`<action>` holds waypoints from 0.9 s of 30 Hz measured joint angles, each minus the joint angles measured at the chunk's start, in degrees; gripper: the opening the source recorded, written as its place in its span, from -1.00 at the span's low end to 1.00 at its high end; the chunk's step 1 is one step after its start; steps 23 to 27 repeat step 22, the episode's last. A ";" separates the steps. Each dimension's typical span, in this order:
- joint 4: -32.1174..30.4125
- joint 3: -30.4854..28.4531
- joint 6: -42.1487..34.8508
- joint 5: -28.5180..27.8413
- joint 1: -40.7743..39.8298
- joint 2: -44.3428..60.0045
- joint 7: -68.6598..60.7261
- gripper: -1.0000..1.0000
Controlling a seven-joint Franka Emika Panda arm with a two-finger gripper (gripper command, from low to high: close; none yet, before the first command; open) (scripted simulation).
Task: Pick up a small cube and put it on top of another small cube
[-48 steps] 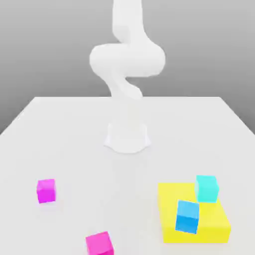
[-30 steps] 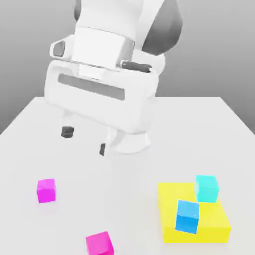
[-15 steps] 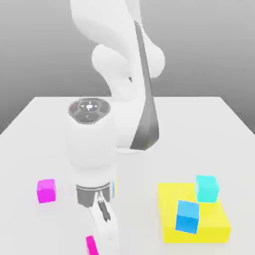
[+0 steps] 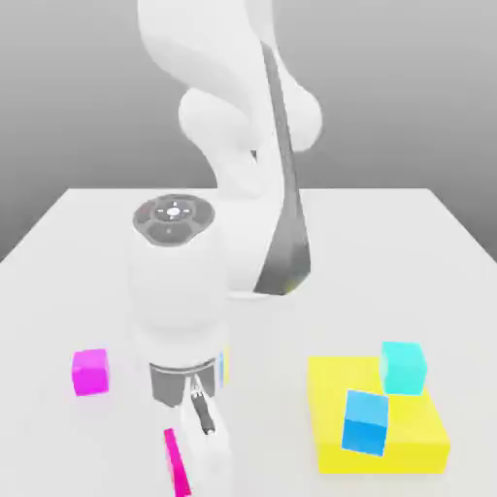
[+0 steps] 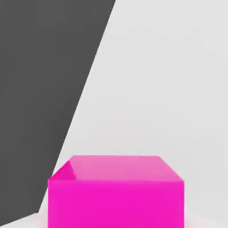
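Gripping step: gripper (image 4: 201, 456) clamped on a magenta cube (image 4: 177, 462) left of the yellow slab (image 4: 381, 417) in the exterior view; next, lifting toward second magenta cube (image 4: 89, 372) further left.

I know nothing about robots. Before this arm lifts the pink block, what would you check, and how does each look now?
1. Gripper lowered over the nearer small bright magenta cube: ok.
2. Fingers shut on that cube: ok, though the hand hides the contact.
3. Cube sits centred before the hand camera: ok.
4. Other small magenta cube stands free on the white table as target: ok.
5. Blue cube and cyan cube on the yellow slab lie aside: ok.
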 joint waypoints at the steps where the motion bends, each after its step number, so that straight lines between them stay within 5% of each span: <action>1: -0.36 0.94 -1.36 0.91 1.15 -1.91 2.59 -1.00; 8: -3.29 7.23 -9.82 5.88 12.59 -13.37 22.86 -1.00; 12: -3.88 3.49 -9.08 3.77 23.47 -12.03 27.64 -1.00; 20: -4.95 0.55 -1.89 1.42 19.00 -6.08 29.61 -1.00; 21: -5.10 0.59 -1.08 1.52 19.02 -5.64 29.56 1.00; 27: -5.10 0.59 -1.08 1.52 19.02 -5.64 29.56 1.00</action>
